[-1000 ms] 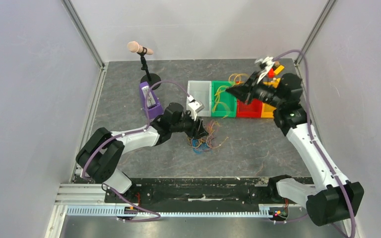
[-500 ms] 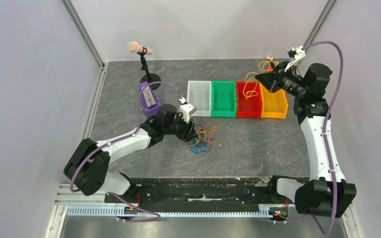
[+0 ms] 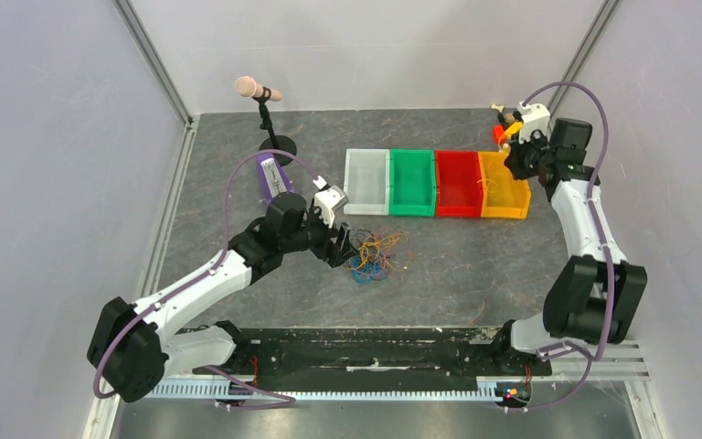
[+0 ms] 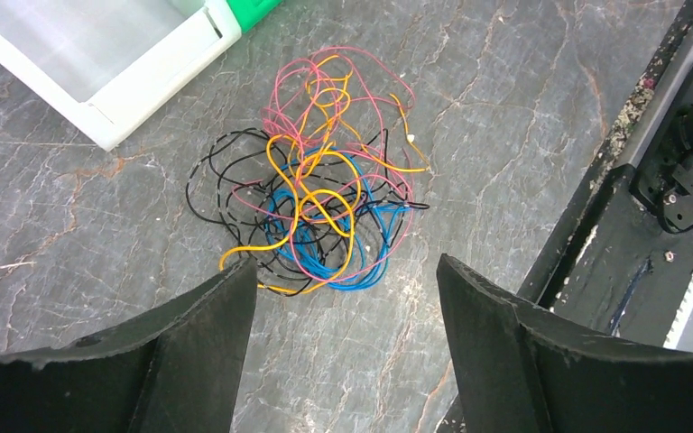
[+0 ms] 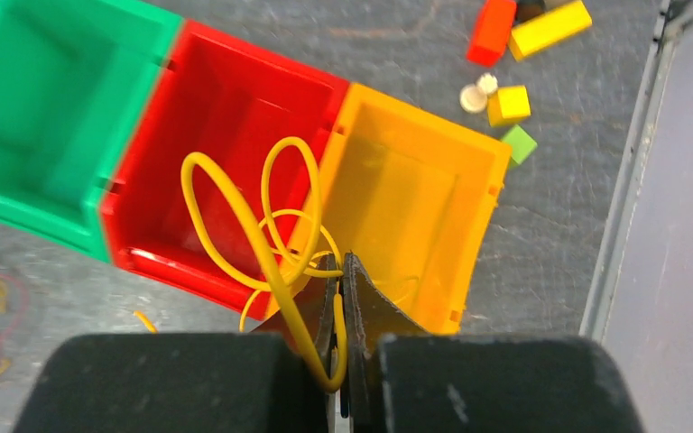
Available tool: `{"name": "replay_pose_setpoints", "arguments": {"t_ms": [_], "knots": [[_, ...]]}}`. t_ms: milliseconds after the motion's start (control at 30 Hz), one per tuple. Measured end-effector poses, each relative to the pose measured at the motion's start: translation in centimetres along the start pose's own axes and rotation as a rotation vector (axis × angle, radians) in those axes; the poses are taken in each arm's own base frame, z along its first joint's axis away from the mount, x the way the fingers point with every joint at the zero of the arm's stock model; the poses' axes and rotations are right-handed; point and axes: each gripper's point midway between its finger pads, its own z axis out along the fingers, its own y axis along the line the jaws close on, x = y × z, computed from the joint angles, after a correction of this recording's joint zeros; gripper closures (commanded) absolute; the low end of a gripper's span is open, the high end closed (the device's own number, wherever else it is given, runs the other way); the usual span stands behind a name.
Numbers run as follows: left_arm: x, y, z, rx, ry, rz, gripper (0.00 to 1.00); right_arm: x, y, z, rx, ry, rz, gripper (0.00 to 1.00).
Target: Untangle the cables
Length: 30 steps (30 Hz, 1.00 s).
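Tangle of cables (image 4: 316, 203): a loose clump of pink, yellow, blue and black strands on the grey table (image 4: 72, 234), near the white bin (image 4: 99, 54). No single long axis. Loops running every way, with 1 yellow end trailing out at the near edge.

Separate yellow cable (image 5: 262, 216): pinched in the fully closed right gripper (image 5: 341, 271). Loops hanging away from the fingertips, long axis roughly in line with the fingers, over the wall shared by the red bin (image 5: 262, 54) and the orange bin (image 5: 433, 113).

Left gripper (image 4: 345, 266): jaws spread wide, empty, poised above the near side of the clump.

Probable step: deposit, then next pick.
1. Centre all loops over the orange bin before releasing.
2. Take 1 outer strand only, never the centre.
3. Draw away slowly, watching for snags.
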Motion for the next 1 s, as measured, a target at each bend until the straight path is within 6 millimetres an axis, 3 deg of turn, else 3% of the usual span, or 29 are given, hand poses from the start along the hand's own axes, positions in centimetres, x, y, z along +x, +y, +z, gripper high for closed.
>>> {"name": "replay_pose_setpoints", "arguments": {"t_ms": [400,500,600,633,800,1000], "knots": [[-1.0,0.0,-0.6,-0.021,-0.026,-0.014,0.2,7.7,-4.4,6.5,0.095,0.189,-0.059,1.0],[-0.9,0.1,-0.6,-0.024,-0.026,-0.014,0.19,9.7,-4.6,7.5,0.089,0.242,-0.061,0.91],[-1.0,0.3,-0.6,-0.036,-0.027,-0.015,0.19,11.4,-4.6,7.9,0.082,0.294,-0.061,0.72],[-1.0,0.4,-0.6,-0.041,-0.027,-0.015,0.19,11.8,-4.5,7.8,0.079,0.308,-0.062,0.71],[-0.9,0.5,-0.7,-0.049,-0.024,-0.017,0.19,12.0,-4.4,7.1,0.073,0.335,-0.061,0.49],[-0.9,0.7,-0.8,-0.059,-0.016,-0.02,0.19,9.5,-5.0,5.2,0.072,0.331,-0.057,0.42]]}}
